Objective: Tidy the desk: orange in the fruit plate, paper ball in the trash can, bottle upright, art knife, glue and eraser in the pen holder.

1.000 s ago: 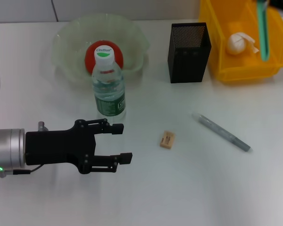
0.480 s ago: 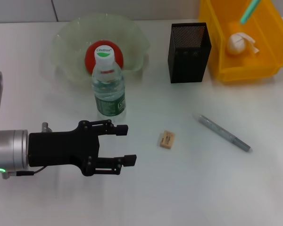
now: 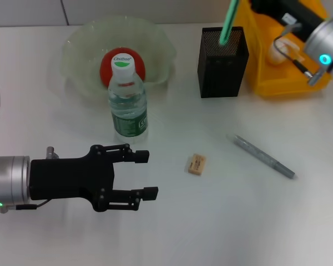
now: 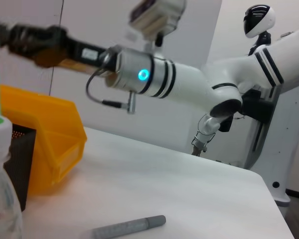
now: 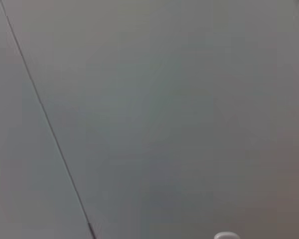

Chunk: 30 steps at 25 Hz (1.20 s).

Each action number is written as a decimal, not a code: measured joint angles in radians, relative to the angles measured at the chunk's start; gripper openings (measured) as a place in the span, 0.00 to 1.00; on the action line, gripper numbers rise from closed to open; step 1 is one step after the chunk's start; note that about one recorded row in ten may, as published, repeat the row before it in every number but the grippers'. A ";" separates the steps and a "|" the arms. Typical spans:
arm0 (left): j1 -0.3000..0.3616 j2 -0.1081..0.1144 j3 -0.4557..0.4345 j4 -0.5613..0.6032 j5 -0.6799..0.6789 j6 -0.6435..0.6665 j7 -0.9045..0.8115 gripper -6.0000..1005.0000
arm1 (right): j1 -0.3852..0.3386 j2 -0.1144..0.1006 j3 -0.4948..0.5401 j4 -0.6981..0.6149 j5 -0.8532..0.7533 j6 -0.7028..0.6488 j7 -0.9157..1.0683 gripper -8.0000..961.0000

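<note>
The white worktop (image 3: pixel 238 221) is well on its way to tidy. At the far right the yellow bin (image 3: pixel 277 83) has the paper ball (image 3: pixel 273 52) in it. At the far left the fruit plate (image 3: pixel 77 55) holds the orange (image 3: pixel 108 69), and the bottle (image 3: pixel 127 111) stands upright just in front of the plate.

The black mesh holder (image 3: pixel 222 72) sits between plate and bin, and this moment turns on it. The right arm reaches in from the far right above the bin. Its tool (image 4: pixel 5 36) is clenched on a thin green stick (image 3: pixel 227 25), which I take for the knife. The stick hangs steeply, with its top leaning toward the bin and its lower tip just over the holder's open mouth, on the bin side. The holder lies straight below the tip, so the drop looks to need little more than a short descent. The lean should be watched, or the tip may catch the mesh rim.

The left tool (image 3: pixel 148 174) hovers released over the near left of the worktop, fingers pointing right. The eraser (image 3: pixel 196 164) lies just beyond those fingertips, roughly in line with the gap, so the left arm is much the nearer to it. A grey pen (image 3: pixel 261 156), probably the glue, lies farther right. Its long axis runs diagonally, far-left to near-right, about midway between the two arms.
</note>
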 joint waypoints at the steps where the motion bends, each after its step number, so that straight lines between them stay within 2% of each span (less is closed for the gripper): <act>1: 0.000 0.000 0.000 0.000 0.000 0.000 0.000 0.78 | 0.000 0.000 0.000 0.000 0.000 0.000 0.000 0.19; 5: 0.002 0.002 0.000 0.000 0.000 -0.004 0.001 0.78 | 0.012 0.002 -0.038 0.016 0.002 0.019 0.002 0.19; 9: 0.015 0.004 -0.001 0.000 0.000 -0.007 0.002 0.78 | 0.011 0.002 -0.072 0.010 0.001 0.014 0.026 0.29; 12: 0.019 0.005 -0.002 0.000 0.000 -0.006 0.002 0.78 | 0.001 -0.003 -0.152 -0.025 0.000 0.011 0.092 0.36; 13: 0.022 0.005 -0.002 0.000 0.000 -0.003 0.002 0.78 | -0.028 -0.011 -0.249 -0.108 -0.028 0.008 0.199 0.38; 14: 0.023 0.006 -0.002 0.000 0.000 -0.001 0.002 0.78 | -0.028 -0.011 -0.249 -0.108 -0.028 0.008 0.199 0.40; 15: 0.025 0.006 -0.002 0.000 0.000 0.001 0.002 0.78 | -0.051 -0.016 -0.291 -0.166 -0.057 0.008 0.271 0.43; 17: 0.025 0.007 -0.002 0.000 0.000 0.002 0.002 0.78 | -0.114 -0.026 -0.342 -0.342 -0.184 -0.019 0.459 0.58; 18: 0.028 0.009 -0.001 0.000 0.000 0.004 0.002 0.78 | -0.167 -0.032 -0.349 -0.553 -0.362 -0.097 0.663 0.65; 19: 0.029 0.011 0.001 0.000 0.000 0.004 0.000 0.78 | -0.167 -0.032 -0.349 -0.553 -0.362 -0.097 0.663 0.67; 22: 0.029 0.012 0.003 0.000 0.000 0.004 -0.002 0.78 | -0.206 -0.025 -0.311 -0.895 -0.647 -0.302 0.942 0.72; 23: 0.028 0.016 0.009 0.000 0.000 0.007 -0.007 0.78 | -0.205 -0.021 -0.291 -1.103 -0.778 -0.445 1.106 0.74; 24: 0.028 0.016 0.009 0.000 0.000 0.008 -0.007 0.78 | -0.205 -0.021 -0.291 -1.103 -0.778 -0.445 1.106 0.74; 26: 0.028 0.016 0.009 0.000 0.001 0.008 -0.007 0.78 | -0.186 -0.020 -0.288 -1.250 -0.866 -0.551 1.230 0.73; 27: 0.028 0.016 0.009 0.000 0.001 0.008 -0.007 0.78 | -0.165 -0.020 -0.290 -1.320 -0.925 -0.617 1.308 0.73; 28: 0.028 0.016 0.009 0.000 0.001 0.009 -0.010 0.78 | -0.106 -0.024 -0.299 -1.423 -1.027 -0.731 1.424 0.73; 29: 0.028 0.016 0.009 0.000 0.001 0.009 -0.010 0.78 | -0.106 -0.024 -0.299 -1.423 -1.027 -0.731 1.424 0.73; 30: 0.028 0.016 0.009 0.000 0.002 0.010 -0.011 0.78 | -0.073 -0.024 -0.304 -1.450 -1.073 -0.783 1.462 0.73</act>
